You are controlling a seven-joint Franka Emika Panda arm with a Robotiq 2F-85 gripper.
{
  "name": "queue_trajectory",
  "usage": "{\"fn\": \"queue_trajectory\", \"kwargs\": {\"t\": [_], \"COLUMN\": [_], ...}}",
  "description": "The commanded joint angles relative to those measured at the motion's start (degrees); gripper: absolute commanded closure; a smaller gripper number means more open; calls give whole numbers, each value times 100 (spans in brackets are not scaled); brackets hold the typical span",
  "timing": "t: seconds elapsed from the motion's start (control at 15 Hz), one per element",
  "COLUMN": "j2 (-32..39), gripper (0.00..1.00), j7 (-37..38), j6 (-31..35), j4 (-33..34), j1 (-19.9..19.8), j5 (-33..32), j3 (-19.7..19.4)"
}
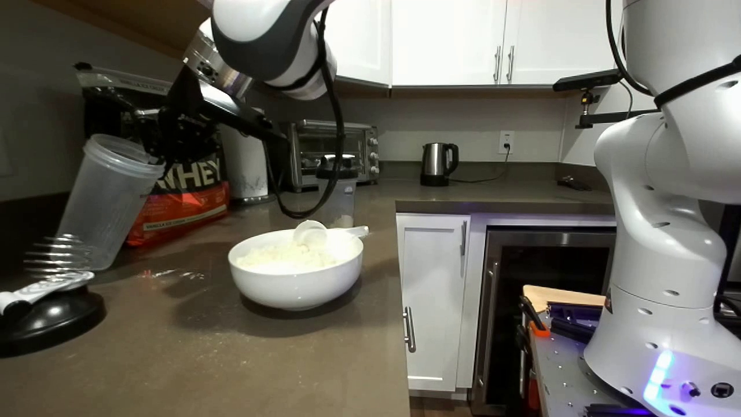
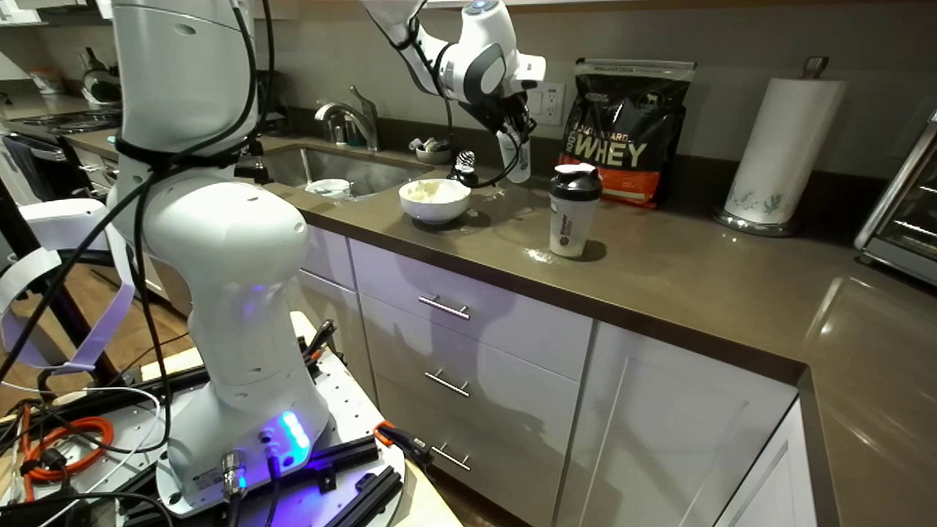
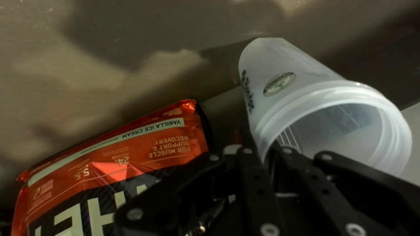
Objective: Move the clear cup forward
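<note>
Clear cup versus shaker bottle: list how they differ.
The clear cup is open-topped; the shaker bottle has a white-topped black lid. The clear cup is tilted, pinched at the rim by the fingers; the shaker bottle stands upright on the counter.
Both have translucent bodies with dark printing.

Clear cup in hand near whey bag

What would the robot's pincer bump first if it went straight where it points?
Probably the countertop, bumped by the clear cup the pincer holds; whether they already touch is unclear.
</note>
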Motion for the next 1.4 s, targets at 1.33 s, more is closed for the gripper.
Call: {"fn": "queue_trajectory", "kwargs": {"t": [1.33], "j2": [-2781], "gripper": [97], "j7": [213], "j6": [-2422], "j4": [-1760], "j1": [-1685], "j5": [-1250], "j3": [1174]}}
